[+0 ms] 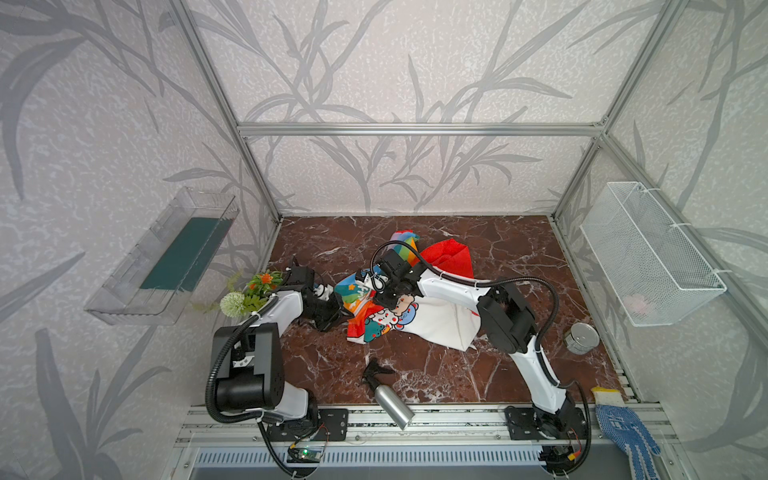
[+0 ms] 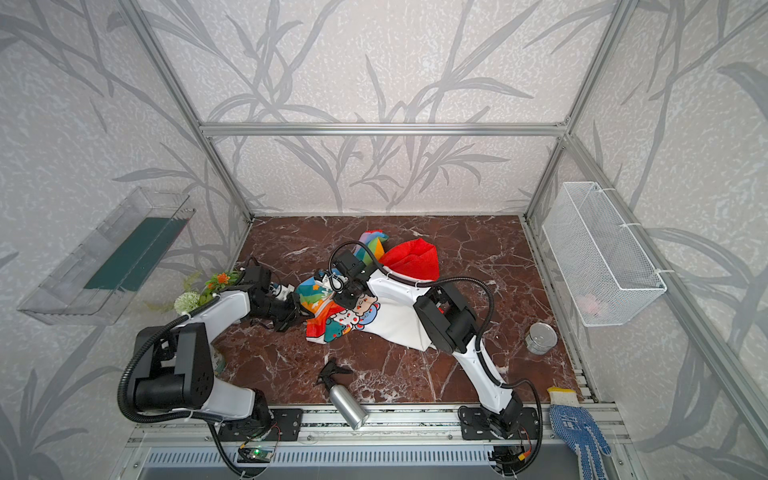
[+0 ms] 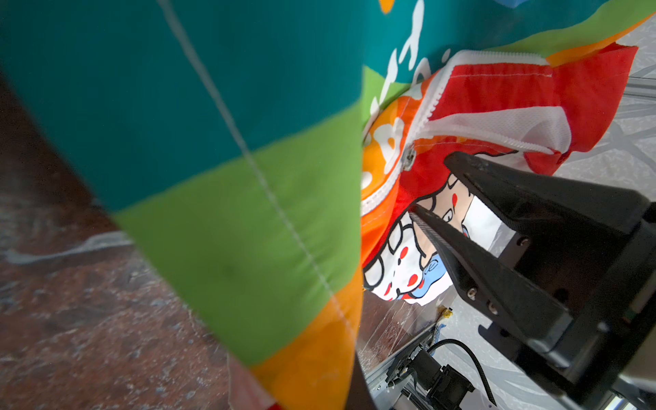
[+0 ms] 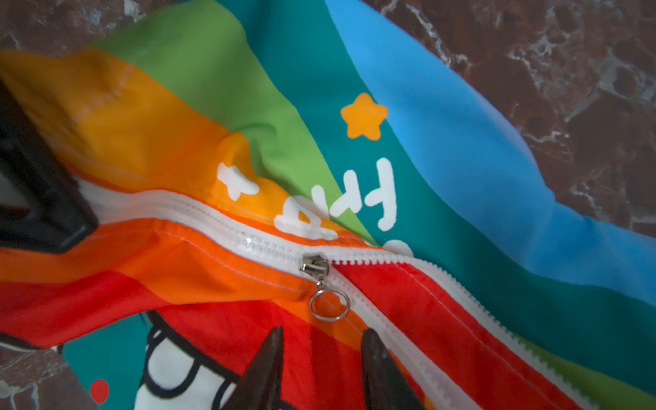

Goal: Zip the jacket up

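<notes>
The only writing in here is on the jacket (image 4: pixel 443 159): chunky white characters (image 4: pixel 380 193) printed across its orange, green and teal stripes, just beside the zipper (image 4: pixel 314 264). They are creased and partly folded under, and I can't read a word of them. An orange star (image 4: pixel 364 116) sits near them. The blue glove (image 1: pixel 623 432) carries a white print, too small to read.
</notes>
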Controlling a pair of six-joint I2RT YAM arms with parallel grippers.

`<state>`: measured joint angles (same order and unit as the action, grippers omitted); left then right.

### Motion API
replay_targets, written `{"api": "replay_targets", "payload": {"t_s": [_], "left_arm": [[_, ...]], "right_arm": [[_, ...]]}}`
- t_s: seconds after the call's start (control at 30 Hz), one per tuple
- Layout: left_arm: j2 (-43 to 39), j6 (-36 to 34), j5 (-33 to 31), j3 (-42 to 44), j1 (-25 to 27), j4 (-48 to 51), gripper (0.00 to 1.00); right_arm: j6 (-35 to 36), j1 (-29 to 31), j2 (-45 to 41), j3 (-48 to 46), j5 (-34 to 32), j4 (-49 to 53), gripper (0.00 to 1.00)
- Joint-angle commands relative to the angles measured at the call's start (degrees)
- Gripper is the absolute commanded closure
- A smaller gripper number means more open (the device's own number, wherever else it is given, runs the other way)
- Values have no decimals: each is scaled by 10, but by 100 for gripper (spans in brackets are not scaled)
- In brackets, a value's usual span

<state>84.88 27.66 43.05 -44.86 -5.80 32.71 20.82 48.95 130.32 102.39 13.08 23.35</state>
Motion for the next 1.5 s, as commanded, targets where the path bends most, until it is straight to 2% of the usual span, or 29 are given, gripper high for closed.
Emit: {"api": "replay_targets", "payload": {"t_s": [0.0,0.7,0.97,1.47], "left_arm": [[5,-4,8,6,-4,0,100],[1,-7,9,2,-11,7,100],[1,-9,9,4,-15,7,100],[-5,-5,15,10,-14,0,100]], "right_arm": [[14,-1,7,29,24,31,62],[52,-15,125,163,62,129,63],[53,-11,90,144,37,124,89],[50,10,34,99,-26,107,94]]}}
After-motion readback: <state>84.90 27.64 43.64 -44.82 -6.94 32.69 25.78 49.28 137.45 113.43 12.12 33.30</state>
